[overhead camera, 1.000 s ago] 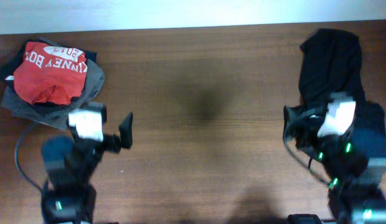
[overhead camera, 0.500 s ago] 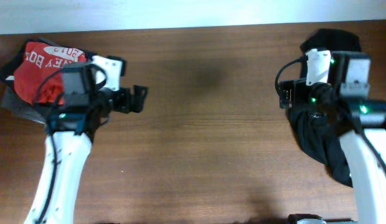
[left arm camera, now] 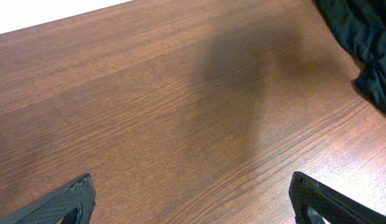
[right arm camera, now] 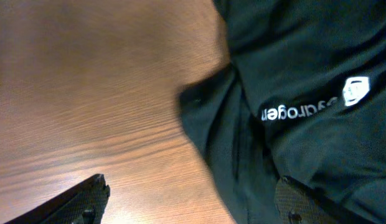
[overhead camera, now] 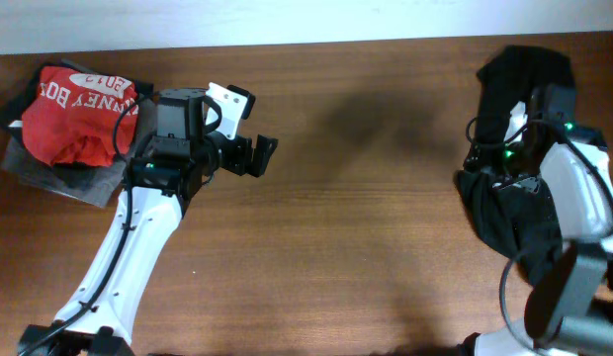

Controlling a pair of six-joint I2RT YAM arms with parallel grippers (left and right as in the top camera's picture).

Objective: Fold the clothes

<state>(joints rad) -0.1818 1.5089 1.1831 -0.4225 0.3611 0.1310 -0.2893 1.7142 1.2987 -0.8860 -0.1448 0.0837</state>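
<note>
A heap of black clothes [overhead camera: 524, 168] lies at the table's right side. In the right wrist view it shows as a black garment with white lettering [right arm camera: 305, 93]. My right gripper [overhead camera: 478, 148] is open at the heap's left edge; one finger is over the cloth and the other over bare wood [right arm camera: 193, 205]. It holds nothing. A red printed shirt [overhead camera: 74, 109] lies crumpled on a stack of grey and dark clothes [overhead camera: 49, 173] at the far left. My left gripper [overhead camera: 255, 155] is open and empty above bare wood [left arm camera: 193, 211], right of that stack.
The brown wooden table [overhead camera: 356, 227] runs between the two piles. A corner of the black heap [left arm camera: 367, 43] shows at the top right of the left wrist view. A white wall edges the table's far side.
Both arms have reached out from near the table's front. The left gripper moved right and farther out over the wood. The right gripper moved up to the black heap's left edge.
</note>
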